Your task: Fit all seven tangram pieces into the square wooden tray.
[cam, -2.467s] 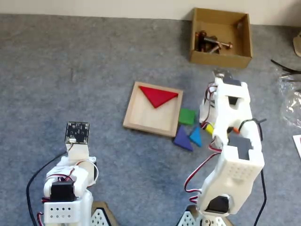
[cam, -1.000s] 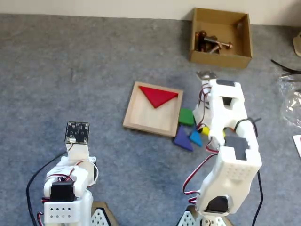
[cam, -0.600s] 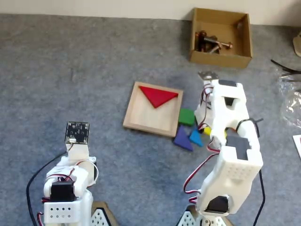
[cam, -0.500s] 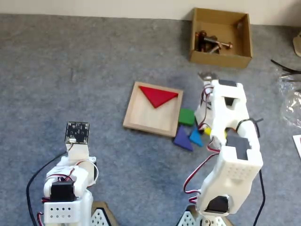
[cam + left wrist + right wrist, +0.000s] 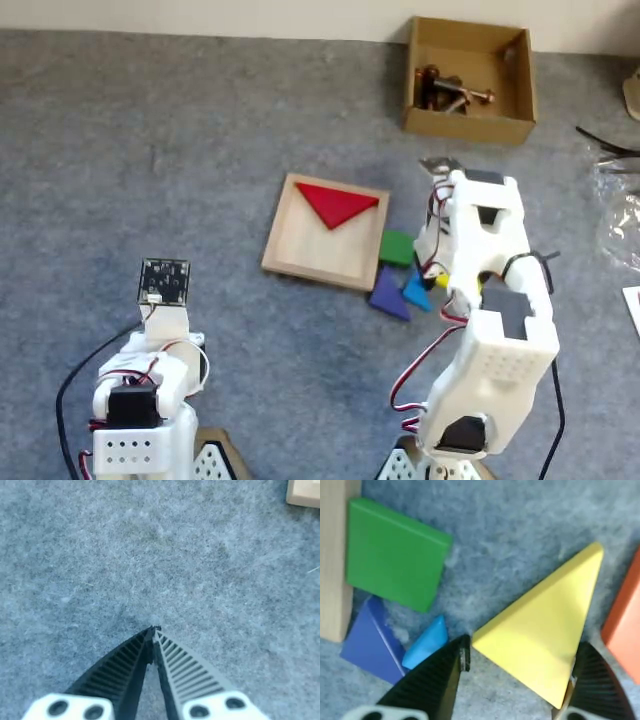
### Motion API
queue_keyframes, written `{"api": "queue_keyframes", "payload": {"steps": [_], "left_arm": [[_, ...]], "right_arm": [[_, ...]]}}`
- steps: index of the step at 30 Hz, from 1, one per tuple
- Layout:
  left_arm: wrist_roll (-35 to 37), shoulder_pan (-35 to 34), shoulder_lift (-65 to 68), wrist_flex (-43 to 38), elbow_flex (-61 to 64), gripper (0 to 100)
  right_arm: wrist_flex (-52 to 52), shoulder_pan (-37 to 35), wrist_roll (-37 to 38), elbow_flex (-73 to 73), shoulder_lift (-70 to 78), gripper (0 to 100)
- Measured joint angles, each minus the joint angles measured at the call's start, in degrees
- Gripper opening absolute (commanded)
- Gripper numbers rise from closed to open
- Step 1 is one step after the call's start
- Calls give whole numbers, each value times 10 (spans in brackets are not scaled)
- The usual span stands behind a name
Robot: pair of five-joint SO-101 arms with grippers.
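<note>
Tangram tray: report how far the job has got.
Done: only the red triangle lies in the tray. In hand: the right gripper, open, straddles the yellow triangle. To go: green square, dark blue piece, light blue triangle and orange piece lie outside it.

White printed arms (image 5: 490, 300); black servos (image 5: 133, 406); red, black cables (image 5: 412, 378); ribbed end effector fingers (image 5: 120, 667).

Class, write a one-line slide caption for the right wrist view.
Open right gripper straddles the yellow triangle on grey carpet; green square lies beside the tray.
</note>
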Motion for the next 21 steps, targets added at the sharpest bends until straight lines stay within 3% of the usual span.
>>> {"api": "queue_keyframes", "payload": {"steps": [12,21], "left_arm": [[0,0,0,0,0,7],[0,0,0,0,0,7]], "right_arm": [[-26,0,-18,1,0,306],[-33,4,-22,1,0,231]]}}
